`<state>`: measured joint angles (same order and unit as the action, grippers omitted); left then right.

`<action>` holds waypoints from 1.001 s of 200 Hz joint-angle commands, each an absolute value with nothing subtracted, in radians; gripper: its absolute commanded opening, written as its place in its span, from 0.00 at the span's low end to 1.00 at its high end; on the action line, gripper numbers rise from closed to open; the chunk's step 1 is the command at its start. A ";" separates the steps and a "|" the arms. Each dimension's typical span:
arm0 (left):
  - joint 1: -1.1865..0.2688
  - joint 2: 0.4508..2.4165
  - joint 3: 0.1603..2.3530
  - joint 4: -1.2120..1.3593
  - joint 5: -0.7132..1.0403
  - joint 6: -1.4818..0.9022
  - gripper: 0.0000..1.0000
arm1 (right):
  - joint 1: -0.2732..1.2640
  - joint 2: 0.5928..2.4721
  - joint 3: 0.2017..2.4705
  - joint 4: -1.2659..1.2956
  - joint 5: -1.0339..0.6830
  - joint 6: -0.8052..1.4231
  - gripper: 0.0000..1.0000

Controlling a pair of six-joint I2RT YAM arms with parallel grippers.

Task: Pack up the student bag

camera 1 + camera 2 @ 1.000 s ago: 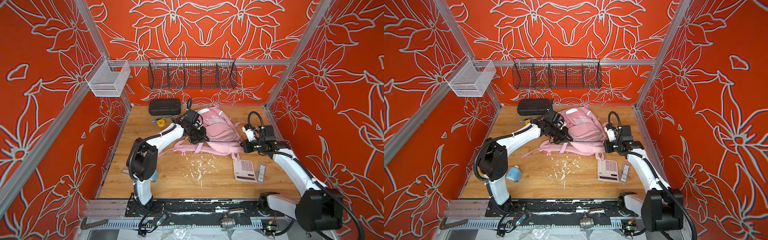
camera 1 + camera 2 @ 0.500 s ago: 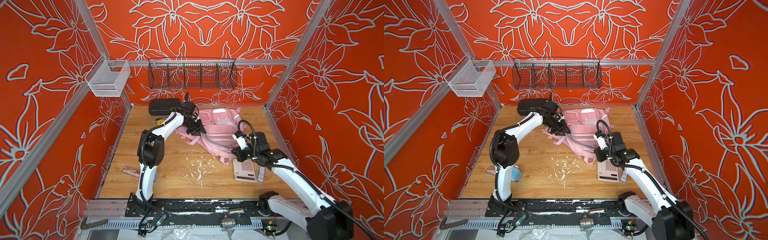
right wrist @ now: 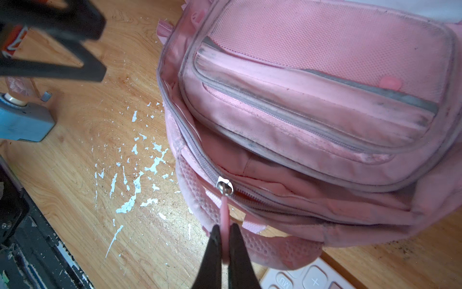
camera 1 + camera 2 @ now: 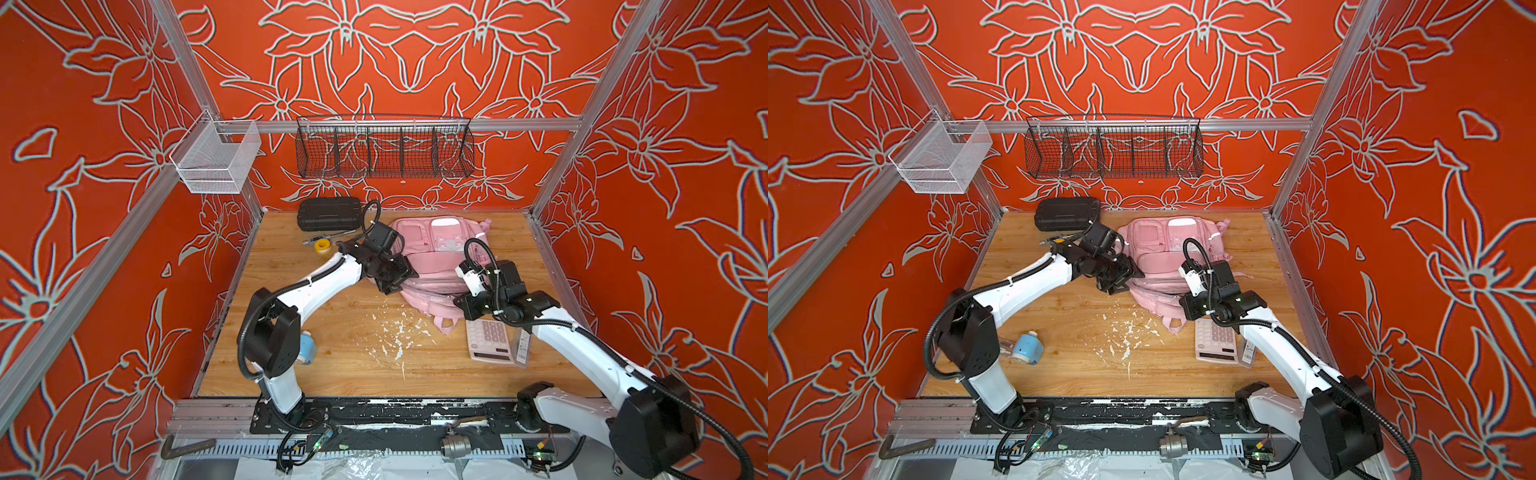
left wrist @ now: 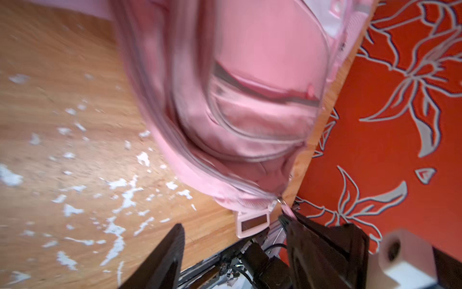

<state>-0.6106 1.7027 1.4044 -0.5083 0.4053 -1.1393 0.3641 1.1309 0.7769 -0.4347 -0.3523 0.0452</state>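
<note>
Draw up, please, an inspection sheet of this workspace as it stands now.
Surface: wooden tabletop, scattered with white flecks.
Job's things: student bag lies toward the back, pockets up; its zipper pull is pinched.
Clutter: black case, yellow tape roll, calculator, blue-white object near the left arm.
Grippers: left gripper open at the bag's left edge, holding nothing; right gripper shut on the zipper pull.
Cables: black cable loop arches over the bag at the right wrist.
Surroundings: orange floral walls; black wire basket and white mesh basket hang on the rail.
</note>
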 commanded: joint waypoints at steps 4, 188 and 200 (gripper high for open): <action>-0.662 1.702 1.306 -0.282 0.309 -1.487 0.65 | 0.373 1.105 0.783 -0.386 -0.362 0.065 0.00; -0.639 1.831 1.294 -0.194 0.361 -1.609 0.00 | 0.379 1.029 0.750 -0.381 -0.196 0.028 0.00; -0.619 1.785 1.273 -0.194 0.368 -1.592 0.00 | 0.349 1.024 0.731 -0.362 -0.185 0.032 0.00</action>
